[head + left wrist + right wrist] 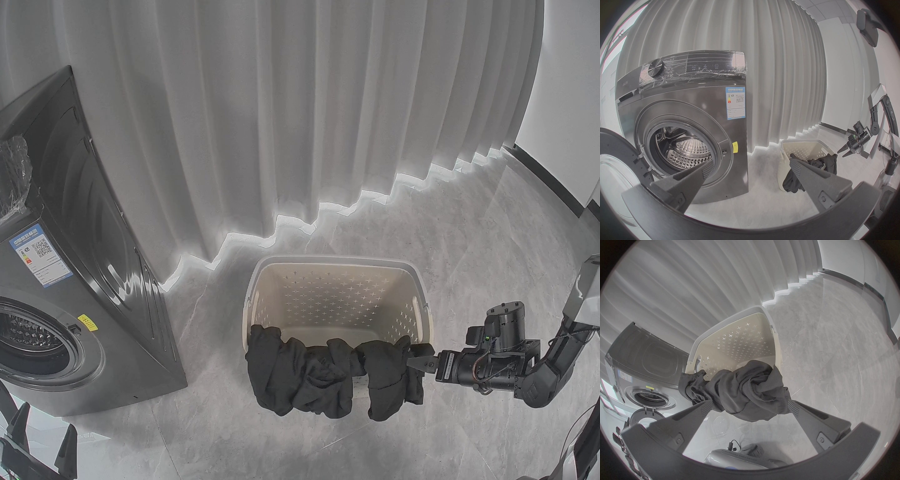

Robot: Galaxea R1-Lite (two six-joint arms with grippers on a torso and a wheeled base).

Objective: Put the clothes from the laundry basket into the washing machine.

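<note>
near rim of laundry basket [337, 262] under dark clothes [312, 378], right pincer [420, 363] alongside

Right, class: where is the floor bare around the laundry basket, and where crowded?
Bare floor: between washing machine and laundry basket, and right of the basket toward the wall. Crowded: the basket's near rim, draped with clothes, right hand at it.

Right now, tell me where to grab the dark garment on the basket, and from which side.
Grip the dark garment at its bunched right end, coming level from the robot's right. It hangs over the near rim of the laundry basket, and the open right gripper straddles that bunch.
</note>
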